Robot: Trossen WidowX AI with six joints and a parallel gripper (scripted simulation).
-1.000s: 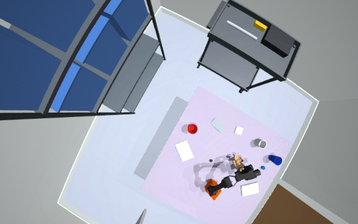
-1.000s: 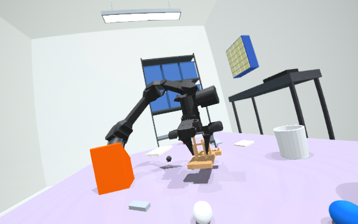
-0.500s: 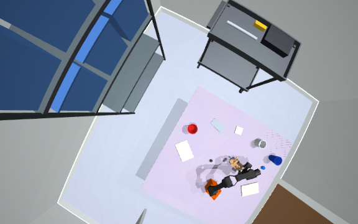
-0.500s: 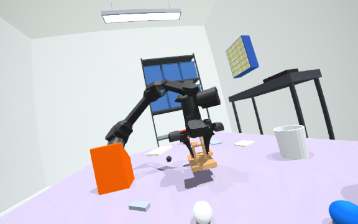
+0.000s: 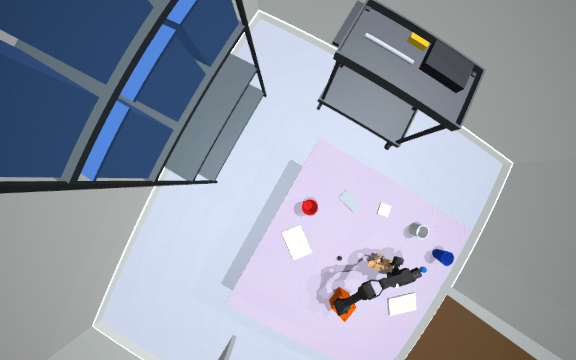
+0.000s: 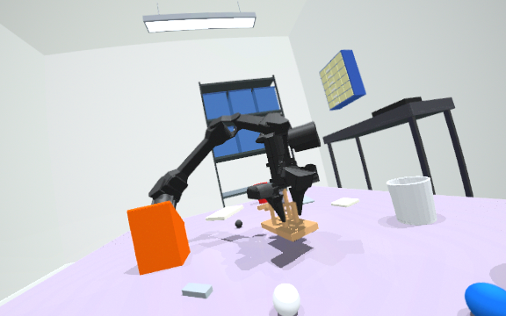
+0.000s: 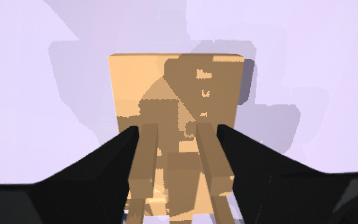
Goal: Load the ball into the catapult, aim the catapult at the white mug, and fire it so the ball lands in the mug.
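The wooden catapult (image 5: pixel 379 261) (image 6: pixel 292 229) (image 7: pixel 175 85) hangs slightly tilted just above the lilac mat (image 5: pixel 278 280) (image 6: pixel 367 263), with its shadow under it. My gripper (image 5: pixel 389 266) (image 6: pixel 290 215) (image 7: pixel 178 132) is shut on the catapult's upright posts from above. The small black ball (image 5: pixel 339 258) (image 6: pixel 238 224) lies on the mat to the catapult's left, apart from it. The white mug (image 5: pixel 419 231) (image 6: pixel 411 199) stands upright further off to the right.
The arm's orange base block (image 5: pixel 343 304) (image 6: pixel 158 237) is near. A red cup (image 5: pixel 310 207), a blue cup (image 5: pixel 443 256), a blue ball (image 5: pixel 423 270) (image 6: pixel 492 300), a white egg shape (image 6: pixel 285 298) and flat white pads (image 5: pixel 296 242) (image 5: pixel 402 303) lie around.
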